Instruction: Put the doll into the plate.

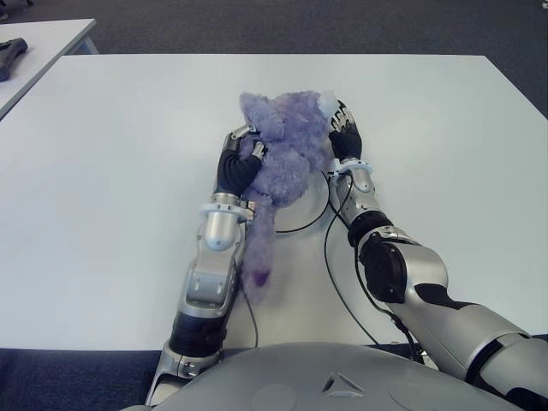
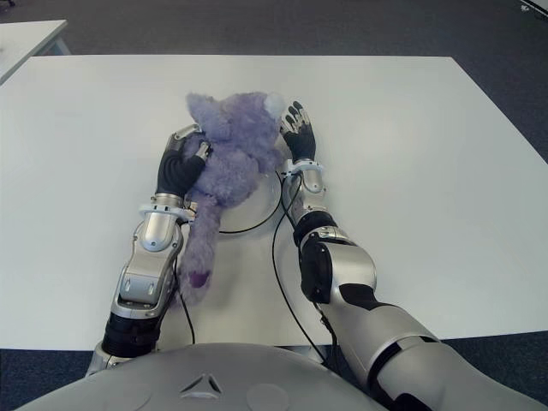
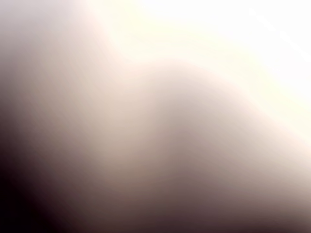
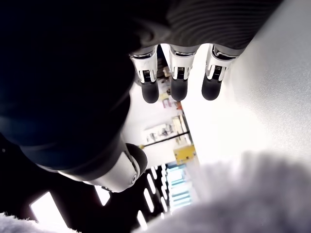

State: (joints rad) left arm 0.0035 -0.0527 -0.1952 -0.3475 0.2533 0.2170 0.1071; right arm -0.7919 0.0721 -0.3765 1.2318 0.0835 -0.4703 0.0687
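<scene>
A fluffy purple doll (image 1: 282,154) lies over a white plate (image 1: 310,210) with a thin dark rim, in the middle of the table. Its body and head cover most of the plate, and one long leg (image 1: 259,265) trails off toward me along my left forearm. My left hand (image 1: 238,167) is curled into the doll's left side. My right hand (image 1: 345,128) stands at the doll's right side by its head, with straight fingers (image 4: 177,80) and purple fur (image 4: 243,194) just below them. The left wrist view is a blur with nothing to make out.
The white table (image 1: 445,154) stretches wide on both sides. A black cable (image 1: 330,257) loops from my right forearm across the table near the plate. A second table with a dark object (image 1: 10,56) stands at the far left.
</scene>
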